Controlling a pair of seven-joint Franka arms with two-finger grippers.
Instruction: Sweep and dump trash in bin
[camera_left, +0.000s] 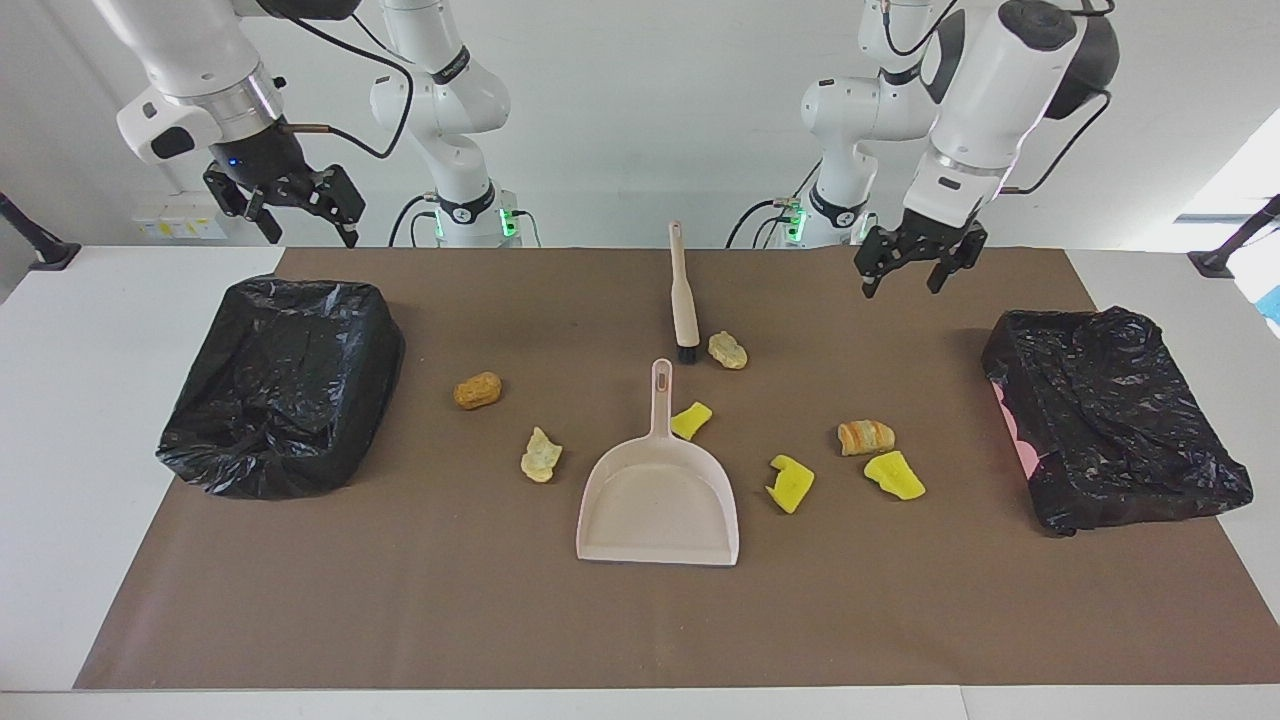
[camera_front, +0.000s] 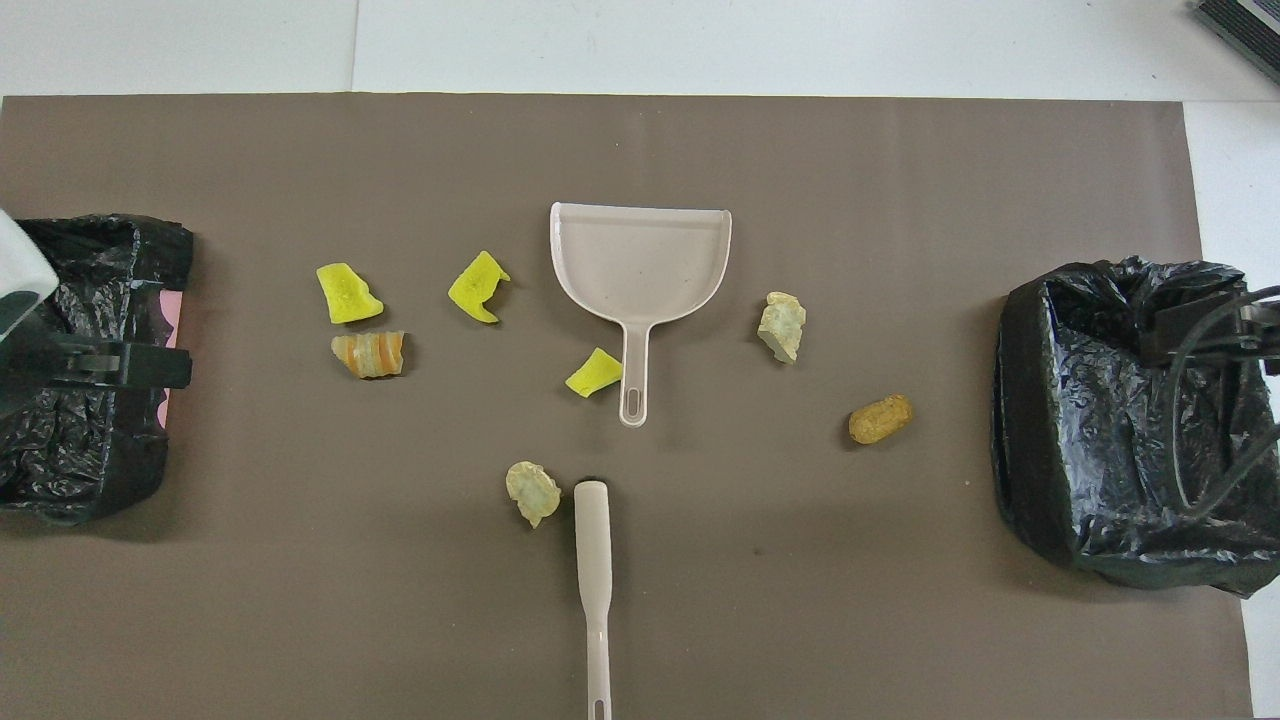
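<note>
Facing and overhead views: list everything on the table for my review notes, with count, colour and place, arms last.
Trash scraps: seven, three bright yellow, four tan to orange-brown, scattered on the mat around the dustpan.
Dustpan: one, beige, mid-table, empty, handle pointing toward the robots.
Brush: one, beige with black bristles, nearer the robots than the dustpan, in line with its handle.
Bins: two, lined with black bags, one at each end of the table.
Mat: one, brown, covering most of the white table.
Right gripper: open, empty, raised above the table edge near its bin.
Left gripper: open, empty, raised over the mat near the other bin.
</note>
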